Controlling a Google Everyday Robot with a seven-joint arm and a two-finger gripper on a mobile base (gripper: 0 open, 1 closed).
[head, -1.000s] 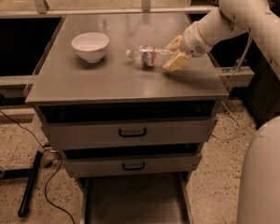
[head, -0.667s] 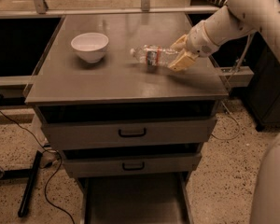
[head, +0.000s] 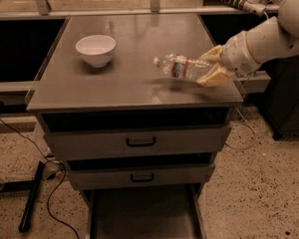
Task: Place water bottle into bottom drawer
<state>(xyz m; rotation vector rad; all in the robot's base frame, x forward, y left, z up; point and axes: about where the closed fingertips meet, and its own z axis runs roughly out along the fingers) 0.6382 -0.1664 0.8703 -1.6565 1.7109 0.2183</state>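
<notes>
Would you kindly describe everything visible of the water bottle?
The water bottle is small, clear crinkled plastic with a white cap and reddish label band. It lies roughly sideways, cap pointing left, over the right part of the grey cabinet top. The gripper is shut on its base end, yellowish fingers on either side. Whether it touches the top, I cannot tell.

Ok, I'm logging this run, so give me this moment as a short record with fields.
gripper: gripper over the right side of the cabinet top, shut on the bottle's base end
bottle: water bottle near-horizontal, cap pointing left
target: bottom drawer pulled open, bottle not yet in it
upper drawers: two upper drawers shut
other: white bowl upright on the top, left of the bottle, apart
</notes>
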